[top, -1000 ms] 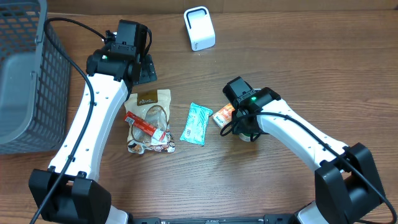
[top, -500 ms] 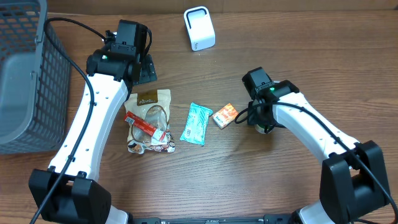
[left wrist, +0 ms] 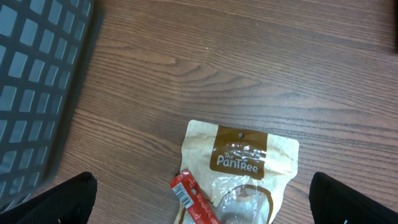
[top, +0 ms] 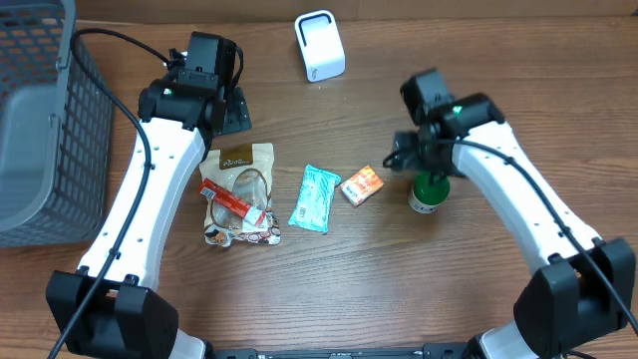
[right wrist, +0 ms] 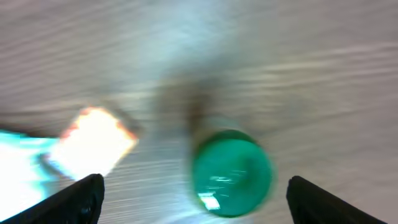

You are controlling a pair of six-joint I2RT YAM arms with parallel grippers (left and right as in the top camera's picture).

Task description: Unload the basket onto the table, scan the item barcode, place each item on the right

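A white barcode scanner stands at the back of the table. A bottle with a green cap stands upright right of a small orange box. My right gripper hangs open just above the bottle. The right wrist view is blurred, with the green cap low between the open fingers of the right gripper and touching neither. My left gripper is open over the top of a beige PanTree pouch, on which a red stick pack lies; nothing sits in the left gripper.
A teal packet lies between the pouch and the orange box. A grey wire basket fills the left edge, its wall close to the left gripper. Bare wood lies in front of the items.
The right gripper carried the green-capped bottle slightly rightward away from the orange box, opened and drew up and back off it. The left arm has not moved.
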